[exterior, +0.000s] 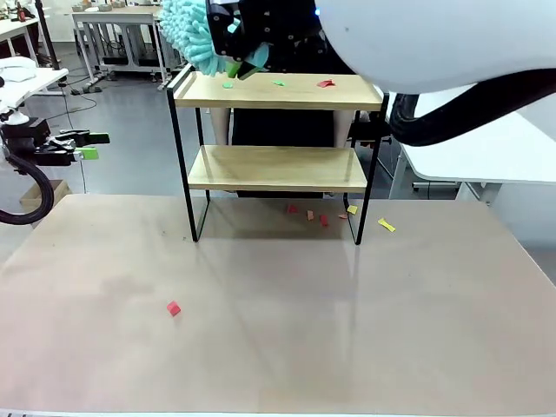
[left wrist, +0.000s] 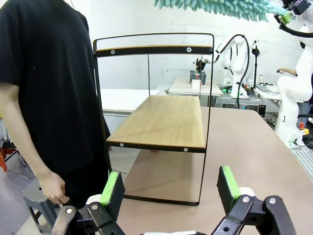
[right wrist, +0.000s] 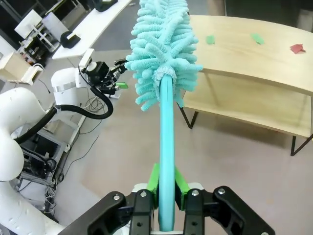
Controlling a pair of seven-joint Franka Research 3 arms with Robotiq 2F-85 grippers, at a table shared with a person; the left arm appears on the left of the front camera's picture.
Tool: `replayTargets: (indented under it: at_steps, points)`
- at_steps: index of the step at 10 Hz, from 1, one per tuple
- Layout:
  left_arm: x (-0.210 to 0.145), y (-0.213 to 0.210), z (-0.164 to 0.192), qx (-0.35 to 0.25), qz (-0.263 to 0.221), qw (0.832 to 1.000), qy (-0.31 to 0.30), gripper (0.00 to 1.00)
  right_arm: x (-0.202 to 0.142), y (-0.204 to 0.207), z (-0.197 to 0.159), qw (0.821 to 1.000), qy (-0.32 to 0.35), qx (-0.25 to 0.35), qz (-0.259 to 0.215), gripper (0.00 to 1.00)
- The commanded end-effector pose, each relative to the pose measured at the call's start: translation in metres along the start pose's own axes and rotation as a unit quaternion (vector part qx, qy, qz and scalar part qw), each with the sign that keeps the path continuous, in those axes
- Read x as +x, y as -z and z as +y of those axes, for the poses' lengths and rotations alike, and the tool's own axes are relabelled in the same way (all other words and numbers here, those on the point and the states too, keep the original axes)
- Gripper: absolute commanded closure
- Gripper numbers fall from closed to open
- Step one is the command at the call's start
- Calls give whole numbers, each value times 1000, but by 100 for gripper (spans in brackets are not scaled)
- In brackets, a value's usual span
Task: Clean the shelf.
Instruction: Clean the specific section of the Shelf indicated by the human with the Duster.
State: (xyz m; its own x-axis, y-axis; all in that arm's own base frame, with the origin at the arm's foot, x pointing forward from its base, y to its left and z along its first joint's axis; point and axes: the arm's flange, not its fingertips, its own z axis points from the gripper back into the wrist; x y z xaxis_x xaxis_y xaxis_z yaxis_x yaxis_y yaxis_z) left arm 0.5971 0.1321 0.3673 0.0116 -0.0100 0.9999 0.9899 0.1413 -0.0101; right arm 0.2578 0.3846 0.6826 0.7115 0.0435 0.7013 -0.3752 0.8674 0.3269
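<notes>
The right gripper (right wrist: 166, 182) clamps the handle of a fluffy turquoise microfibre duster (right wrist: 164, 58), whose head hangs above the left end of the two-tier light-wood, black-framed shelf (exterior: 278, 168) at the beige table's (exterior: 261, 347) far side. The left gripper (left wrist: 170, 187) gapes wide, empty.

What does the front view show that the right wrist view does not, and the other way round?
Front view: red and yellow scraps on the table under the shelf, and a lone red scrap nearer the camera. Right wrist view: the right gripper shut on the duster's turquoise handle. Both: the duster head near one end of the shelf's top board, which carries two green scraps and a red piece.
</notes>
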Motion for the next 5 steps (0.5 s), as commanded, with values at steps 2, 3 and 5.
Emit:
replayTargets:
  at_steps: [2,3,5]
  points:
    - [2,0,-2,-1,1,1000,5,0,-2,-4,-2,1000,-9,14,-7,88]
    - [2,0,-2,-1,1,1000,5,0,-2,-1,2,1000,-2,3,2,88]
    - [2,0,-2,-1,1,1000,5,0,14,27,37,999,30,-18,-21,88]
